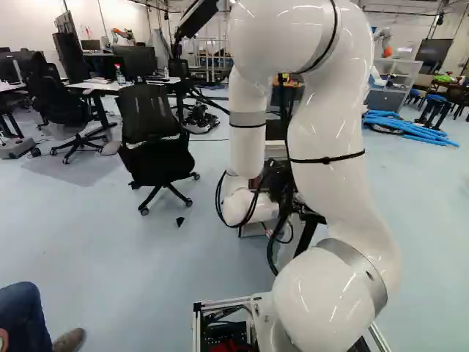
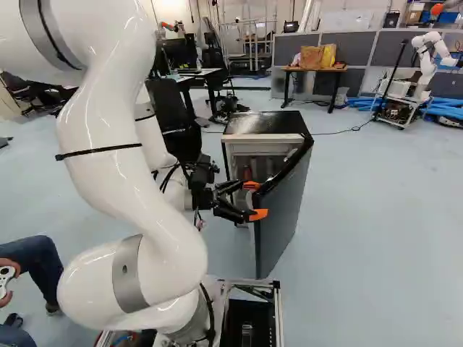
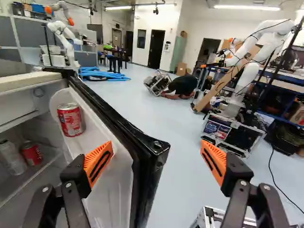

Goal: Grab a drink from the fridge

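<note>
"How's the gripper [image 3: 156,154]?"

"Spread wide, astride the free edge of the fridge door [image 2: 286,210], one finger to the inner side, one outside. I can't tell whether either touches."

"And the drink?"

"Call the gripper's pointing twelve: a red can [image 3: 70,119] stands upright on the door's inner shelf at eleven. Another red can [image 3: 31,153] and a clear bottle [image 3: 12,156] are inside the fridge [image 2: 266,124], towards ten."

"So what's the step?"

"Opening the door wider, I'd judge. Press its inner face with the inner finger, near the free edge, and ease it round the hinge in an arc. Jerk it and the door can could topple."

"Any snags?"

"The black corner between the fingers; back off towards six before turning in. The door should have room to swing over the floor [image 3: 178,156] towards one. Then come in level, minding the fridge's side wall."
</note>
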Available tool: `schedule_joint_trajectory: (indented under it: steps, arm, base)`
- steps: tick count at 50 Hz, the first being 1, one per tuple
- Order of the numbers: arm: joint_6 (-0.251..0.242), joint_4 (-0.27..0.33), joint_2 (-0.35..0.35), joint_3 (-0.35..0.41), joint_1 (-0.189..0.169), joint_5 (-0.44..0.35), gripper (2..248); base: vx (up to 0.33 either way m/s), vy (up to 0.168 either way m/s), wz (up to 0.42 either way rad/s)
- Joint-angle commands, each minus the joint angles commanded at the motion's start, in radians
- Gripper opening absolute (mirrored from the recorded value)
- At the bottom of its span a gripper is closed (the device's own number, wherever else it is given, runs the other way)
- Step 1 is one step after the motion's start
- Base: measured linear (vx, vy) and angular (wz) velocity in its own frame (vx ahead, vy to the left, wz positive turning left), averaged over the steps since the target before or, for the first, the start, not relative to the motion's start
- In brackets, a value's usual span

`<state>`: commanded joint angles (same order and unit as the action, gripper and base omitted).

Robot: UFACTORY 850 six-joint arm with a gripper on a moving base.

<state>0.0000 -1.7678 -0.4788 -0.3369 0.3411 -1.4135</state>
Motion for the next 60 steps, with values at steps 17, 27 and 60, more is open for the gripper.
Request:
schedule_joint_trajectory:
  steps: [17, 27, 60]
  arm:
    - [0.0, -0.046, -0.002, -0.037, -0.142, -0.01, 247]
    - [0.0, -0.072, -0.004, -0.069, -0.232, -0.013, 247]
    - [0.0, -0.099, -0.031, -0.225, -0.519, 0.008, 247]
  base:
    - [0.0, 0.0, 0.0]
    - [0.0, 0.0, 0.0]
    - [0.0, 0.0, 0.0]
